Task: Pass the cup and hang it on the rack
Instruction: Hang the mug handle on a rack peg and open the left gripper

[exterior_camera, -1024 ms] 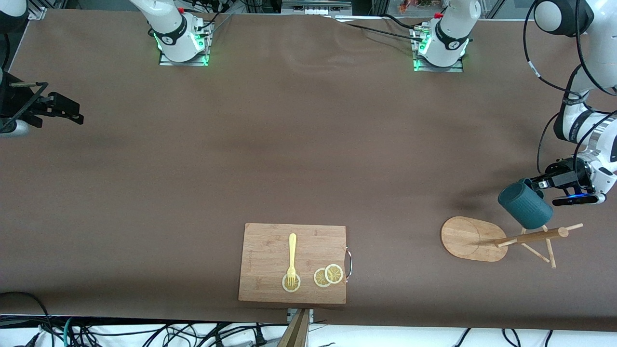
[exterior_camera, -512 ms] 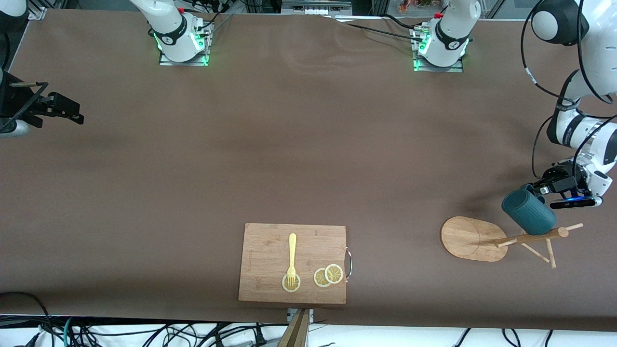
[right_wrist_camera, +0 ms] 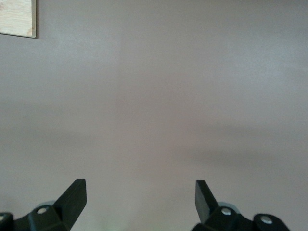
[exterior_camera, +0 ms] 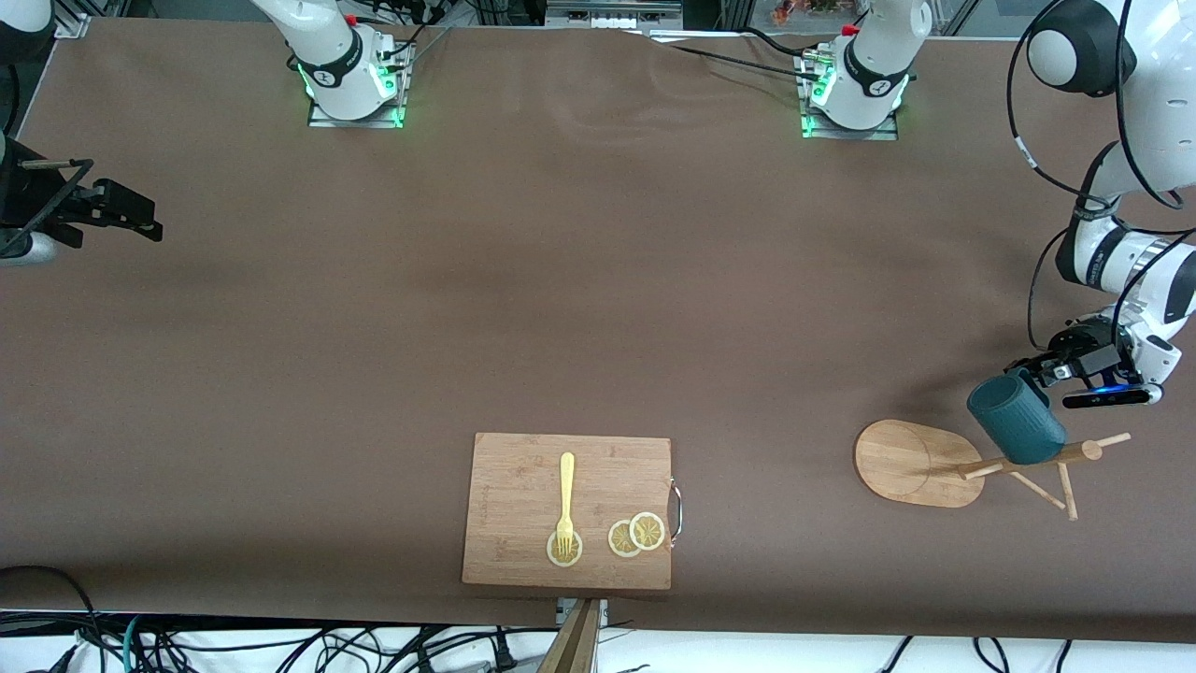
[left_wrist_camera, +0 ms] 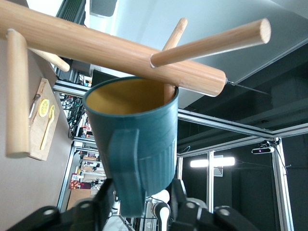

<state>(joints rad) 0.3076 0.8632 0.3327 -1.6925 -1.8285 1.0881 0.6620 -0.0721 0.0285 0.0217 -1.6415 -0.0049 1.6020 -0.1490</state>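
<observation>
At the left arm's end of the surface (exterior_camera: 598,280), the rack (exterior_camera: 990,463) carries the cup (exterior_camera: 1016,422), a peg poking into its mouth. Hanging looks nearly finished; backing away cleanly comes next. Left hand (left_wrist_camera: 139,204) stands spread, fingers flanking the handle. Right hand (right_wrist_camera: 139,197), fully spread and empty, waits over bare surface.
</observation>
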